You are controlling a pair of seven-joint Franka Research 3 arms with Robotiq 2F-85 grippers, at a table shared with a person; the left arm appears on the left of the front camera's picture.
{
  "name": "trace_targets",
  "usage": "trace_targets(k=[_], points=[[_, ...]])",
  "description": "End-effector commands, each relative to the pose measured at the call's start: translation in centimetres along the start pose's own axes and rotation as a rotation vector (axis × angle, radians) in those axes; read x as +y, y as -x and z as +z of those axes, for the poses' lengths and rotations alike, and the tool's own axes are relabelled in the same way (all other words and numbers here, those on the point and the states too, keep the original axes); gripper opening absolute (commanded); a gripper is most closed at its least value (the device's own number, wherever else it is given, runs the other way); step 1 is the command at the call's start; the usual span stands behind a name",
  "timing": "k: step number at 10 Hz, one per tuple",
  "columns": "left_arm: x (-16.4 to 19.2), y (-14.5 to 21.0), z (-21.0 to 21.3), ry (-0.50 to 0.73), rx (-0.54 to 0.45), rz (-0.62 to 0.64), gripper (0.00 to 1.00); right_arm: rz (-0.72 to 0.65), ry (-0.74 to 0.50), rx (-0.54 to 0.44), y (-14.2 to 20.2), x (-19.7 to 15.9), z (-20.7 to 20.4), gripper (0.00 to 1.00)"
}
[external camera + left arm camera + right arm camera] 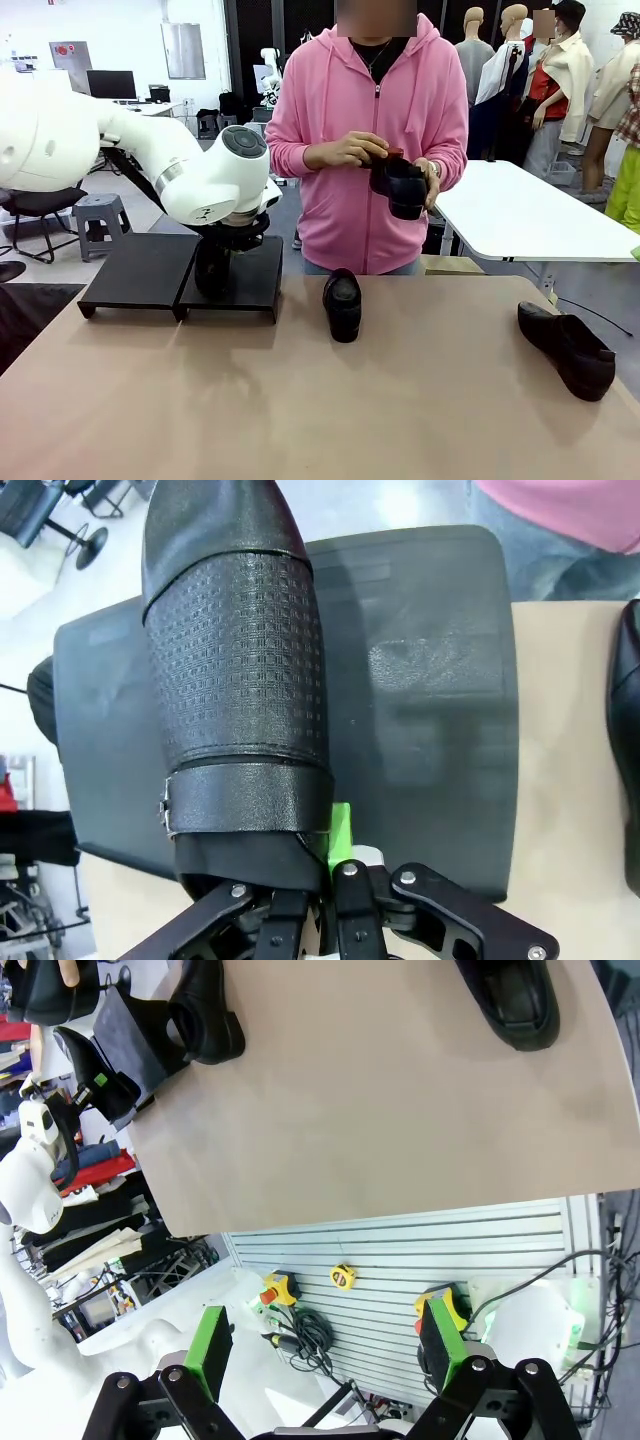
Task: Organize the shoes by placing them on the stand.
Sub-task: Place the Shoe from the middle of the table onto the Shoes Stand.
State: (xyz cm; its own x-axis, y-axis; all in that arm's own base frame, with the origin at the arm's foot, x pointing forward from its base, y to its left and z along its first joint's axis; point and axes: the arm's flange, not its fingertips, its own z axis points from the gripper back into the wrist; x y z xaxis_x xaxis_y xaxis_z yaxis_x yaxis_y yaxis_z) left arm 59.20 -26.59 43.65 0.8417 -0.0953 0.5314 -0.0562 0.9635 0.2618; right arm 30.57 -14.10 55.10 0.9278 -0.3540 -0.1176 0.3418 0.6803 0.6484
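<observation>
Left tool [325, 845] was pinched tight on the heel collar of the first shoe [235, 660], toe pointing away from it, over the stand's [430, 680] right panel; contact unclear. Second shoe [343, 303] sat on the bench [300, 400] right of that tool, third shoe [568, 348] far right. Fourth shoe [400, 185] was in the person's hands [345, 150] beyond. Right tool [325, 1345] was spread, gripping nothing, well back from the bench.

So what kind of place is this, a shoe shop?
Probably a robotics lab or workshop, not a shop: a white robot arm works at a plain table, a computer monitor stands in the background, and what look like emergency-stop buttons sit on a slatted panel.
</observation>
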Motion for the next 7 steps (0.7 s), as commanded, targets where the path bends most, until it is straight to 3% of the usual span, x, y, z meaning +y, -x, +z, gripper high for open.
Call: trace_targets(k=[1, 2, 3, 4, 5, 7], points=[[0.0, -1.1, -0.6, -0.007, 0.022, 0.016, 0.00, -0.017, -0.009, 0.003, 0.0, 0.5, 0.4, 1.00], [0.2, -1.1, -0.8, 0.006, 0.030, 0.025, 0.00, -0.017, -0.009, 0.003, 0.0, 0.5, 0.4, 1.00], [0.4, -1.1, -0.9, 0.005, 0.037, 0.037, 0.30, -0.017, -0.009, 0.003, 0.0, 0.5, 0.4, 1.00], [0.6, -1.0, -0.9, 0.005, 0.041, 0.041, 0.89, -0.017, -0.009, 0.003, 0.0, 0.5, 0.4, 1.00], [0.7, -0.9, -0.8, -0.001, 0.040, 0.044, 1.00, -0.017, -0.009, 0.003, 0.0, 0.5, 0.4, 1.00], [1.2, -0.6, 0.2, -0.004, 0.023, 0.048, 1.00, -0.017, -0.009, 0.003, 0.0, 0.5, 0.4, 1.00]])
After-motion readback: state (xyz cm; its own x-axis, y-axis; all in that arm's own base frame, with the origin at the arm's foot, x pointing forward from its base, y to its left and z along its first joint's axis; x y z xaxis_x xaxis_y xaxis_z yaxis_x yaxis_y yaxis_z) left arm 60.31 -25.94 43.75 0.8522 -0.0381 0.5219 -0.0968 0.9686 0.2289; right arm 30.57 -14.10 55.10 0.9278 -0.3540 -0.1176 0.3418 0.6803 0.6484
